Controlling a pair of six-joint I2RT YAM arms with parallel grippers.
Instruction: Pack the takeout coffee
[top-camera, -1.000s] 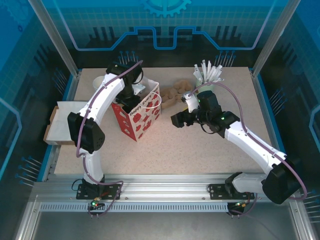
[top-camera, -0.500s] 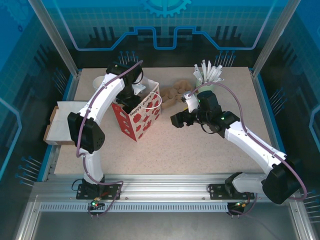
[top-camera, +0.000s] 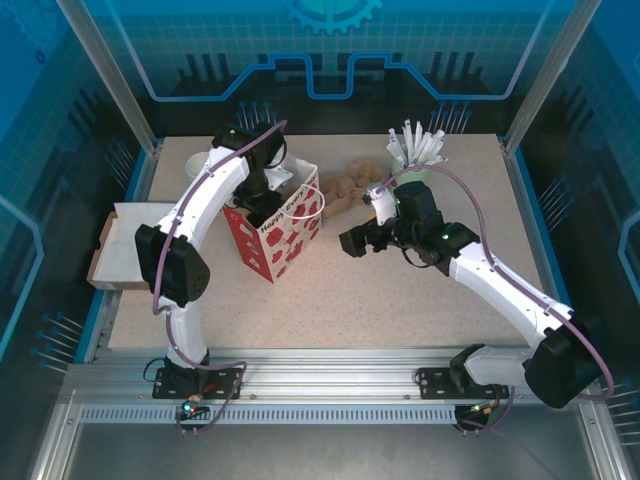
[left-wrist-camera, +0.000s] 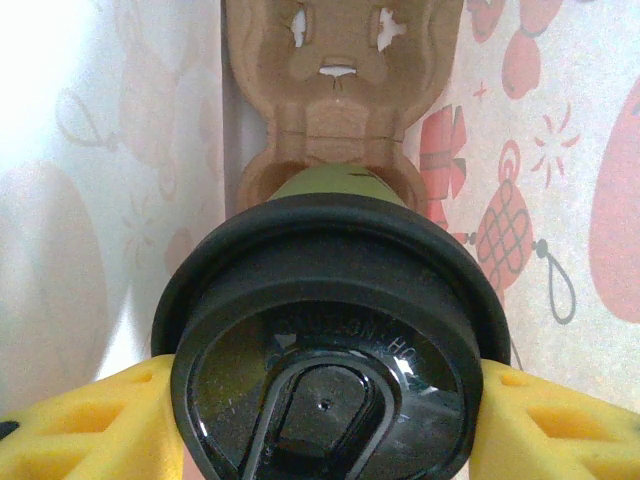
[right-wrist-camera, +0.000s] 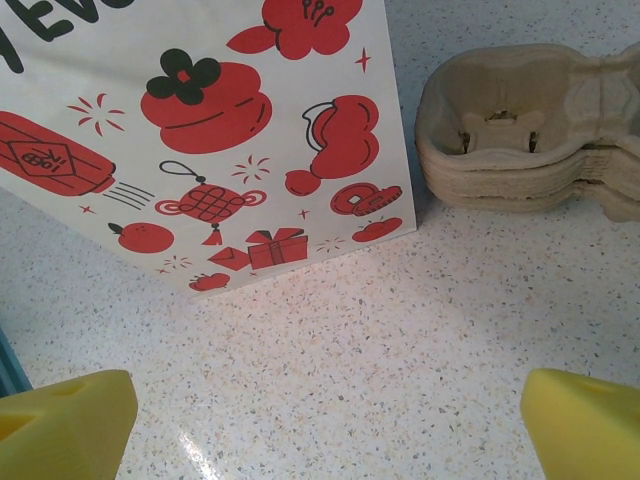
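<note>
The takeout coffee (left-wrist-camera: 325, 330), an olive-green cup under a round black lid, is inside the red-and-white bag (top-camera: 285, 235). Its base rests in a pocket of a brown pulp carrier (left-wrist-camera: 340, 90). My left gripper (left-wrist-camera: 325, 425) reaches down into the bag's mouth and is shut on the cup, with a yellow finger (left-wrist-camera: 80, 430) pressed to each side of the lid. My right gripper (top-camera: 352, 242) hangs just right of the bag, high over the table. It stands wide open, its yellow fingertips (right-wrist-camera: 65, 420) far apart, with nothing but table top between them.
A stack of brown pulp carriers (right-wrist-camera: 530, 135) lies right of the bag. A mint cup of white sticks (top-camera: 418, 152) stands at the back, a stack of white cups (top-camera: 200, 162) at the back left. A flat cardboard box (top-camera: 125, 245) overhangs the table's left edge.
My right gripper's fingers have spread wider. The left arm and the cup have not moved.
</note>
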